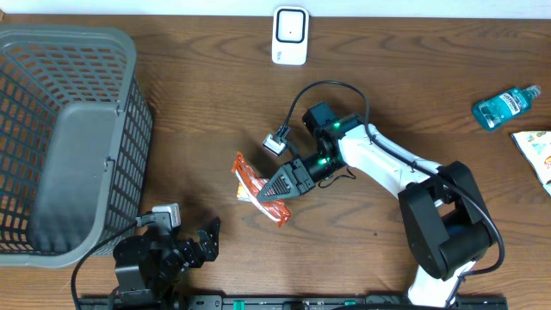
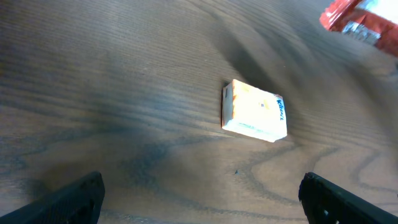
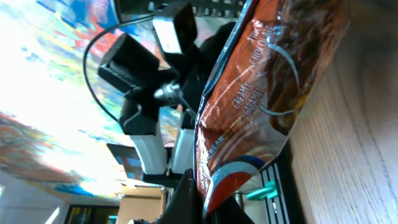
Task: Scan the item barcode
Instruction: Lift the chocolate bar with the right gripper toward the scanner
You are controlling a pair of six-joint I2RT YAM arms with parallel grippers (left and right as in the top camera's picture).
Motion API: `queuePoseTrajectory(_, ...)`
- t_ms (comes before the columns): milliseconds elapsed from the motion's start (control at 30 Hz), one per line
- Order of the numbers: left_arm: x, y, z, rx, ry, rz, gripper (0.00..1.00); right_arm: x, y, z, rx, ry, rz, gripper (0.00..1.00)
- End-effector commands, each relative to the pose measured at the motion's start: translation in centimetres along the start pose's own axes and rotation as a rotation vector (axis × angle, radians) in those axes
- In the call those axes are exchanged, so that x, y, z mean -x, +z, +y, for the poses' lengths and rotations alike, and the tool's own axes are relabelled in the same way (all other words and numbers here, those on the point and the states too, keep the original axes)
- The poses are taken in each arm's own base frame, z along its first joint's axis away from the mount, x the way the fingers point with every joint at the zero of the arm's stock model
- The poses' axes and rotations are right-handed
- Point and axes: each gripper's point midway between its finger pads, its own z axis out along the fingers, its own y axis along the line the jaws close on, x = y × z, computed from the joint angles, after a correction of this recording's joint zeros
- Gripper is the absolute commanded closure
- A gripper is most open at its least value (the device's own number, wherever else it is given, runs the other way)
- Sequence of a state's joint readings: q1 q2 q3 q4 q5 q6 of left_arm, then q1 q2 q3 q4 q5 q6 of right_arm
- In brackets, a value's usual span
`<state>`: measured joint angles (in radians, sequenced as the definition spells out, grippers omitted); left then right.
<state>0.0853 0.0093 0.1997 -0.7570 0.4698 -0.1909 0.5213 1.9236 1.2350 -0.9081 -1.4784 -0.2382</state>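
Wooden table (image 1: 215,103): right gripper (image 1: 269,193) clamps a light, crinkly snack packet (image 1: 246,176) (probably slippery; hold its seam), left gripper (image 1: 207,239) gapes empty

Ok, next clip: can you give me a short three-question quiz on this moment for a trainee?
1. True or false: the left gripper is shut on the snack packet.
2. The grey mesh basket stands on which side of the overhead view? A. left B. centre C. right
3. What is the right gripper holding?

Key: 1. False, it is open and holds nothing. 2. A. 3. The snack packet.
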Motion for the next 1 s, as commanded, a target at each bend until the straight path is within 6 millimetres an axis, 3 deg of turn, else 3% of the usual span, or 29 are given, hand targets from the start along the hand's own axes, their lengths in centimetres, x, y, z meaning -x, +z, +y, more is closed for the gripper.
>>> queuePoseTrajectory(0, -0.1, 0.0, -0.1, -0.008, -0.013, 0.003, 0.0, 0.2, 0.0, 1.0, 0.081, -0.049, -0.022, 0.99)
queuePoseTrajectory(433, -0.1, 0.0, -0.1, -0.008, -0.013, 0.003, 0.0, 0.3, -0.1, 1.0, 0.08, -0.068, -0.024, 0.99)
queuePoseTrajectory(600, -0.1, 0.0, -0.1, -0.008, -0.013, 0.003, 0.0, 0.2, 0.0, 0.4, 0.045, -0.313, -0.021, 0.99)
queuePoseTrajectory(800, -0.1, 0.0, -0.1, -0.008, -0.013, 0.003, 0.0, 1.5, -0.1, 0.2, 0.04, -0.484, -0.031, 0.99)
queuePoseTrajectory(867, -0.1, 0.0, -0.1, -0.008, -0.013, 0.003, 0.0, 2.0, -0.1, -0.6, -0.008, -0.535, -0.021, 0.99)
queuePoseTrajectory(967, -0.1, 0.0, -0.1, -0.008, -0.013, 0.003, 0.0, 3.3, -0.4, -3.7, -0.19, -0.573, 0.003, 0.99)
